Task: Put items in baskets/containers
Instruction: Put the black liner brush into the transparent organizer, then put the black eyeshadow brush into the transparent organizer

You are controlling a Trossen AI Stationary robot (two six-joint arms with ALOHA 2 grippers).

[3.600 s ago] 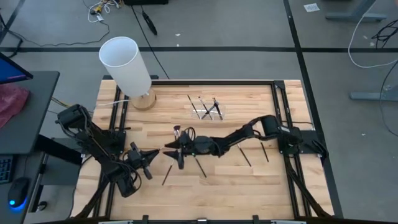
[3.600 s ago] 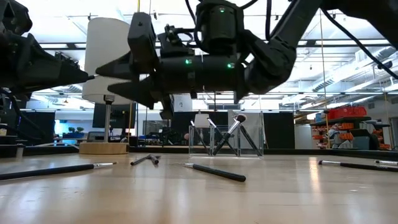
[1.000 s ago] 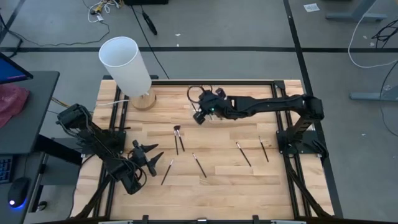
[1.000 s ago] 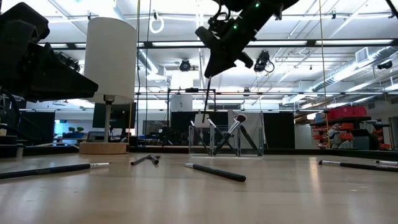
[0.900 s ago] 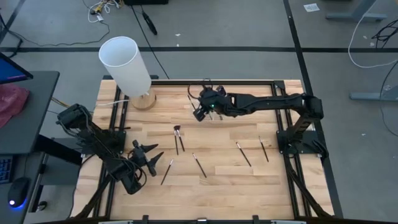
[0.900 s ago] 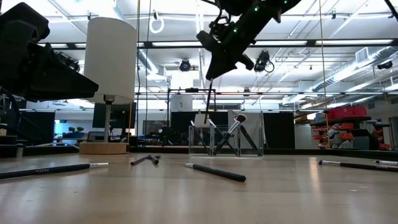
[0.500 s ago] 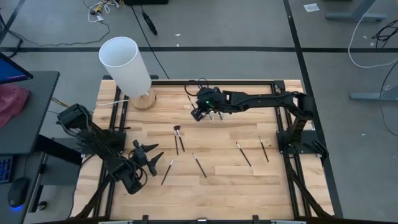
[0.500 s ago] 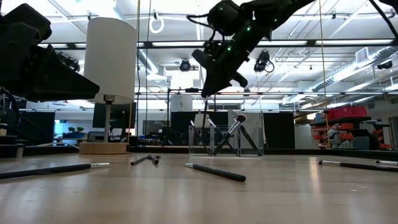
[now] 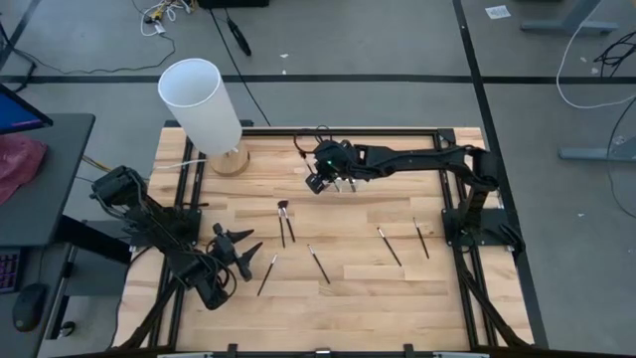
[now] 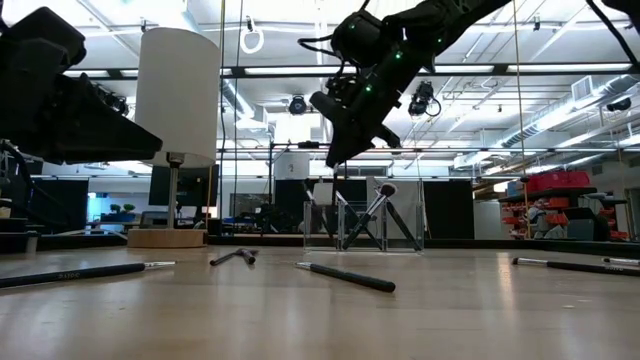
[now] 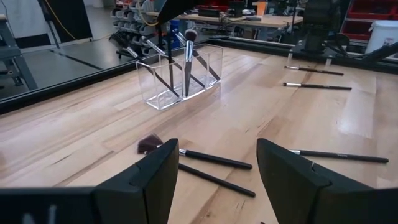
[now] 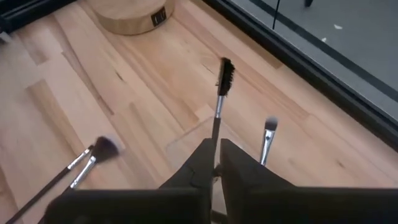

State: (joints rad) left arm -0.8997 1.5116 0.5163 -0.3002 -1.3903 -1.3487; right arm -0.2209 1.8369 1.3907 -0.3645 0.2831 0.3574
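While the right gripper hangs directly above the clear holder, its fingers pinch a thin brush pointing down into it. Other brushes lean inside the holder. Well away from it, left gripper waits, fingers spread, near loose brushes on the table.

From above, the right gripper covers most of the clear holder, so the brushes inside cannot be counted. In the right wrist view the brush runs down between the fingers and its bottom end is hidden. The white cylinder is seen whole in the low view
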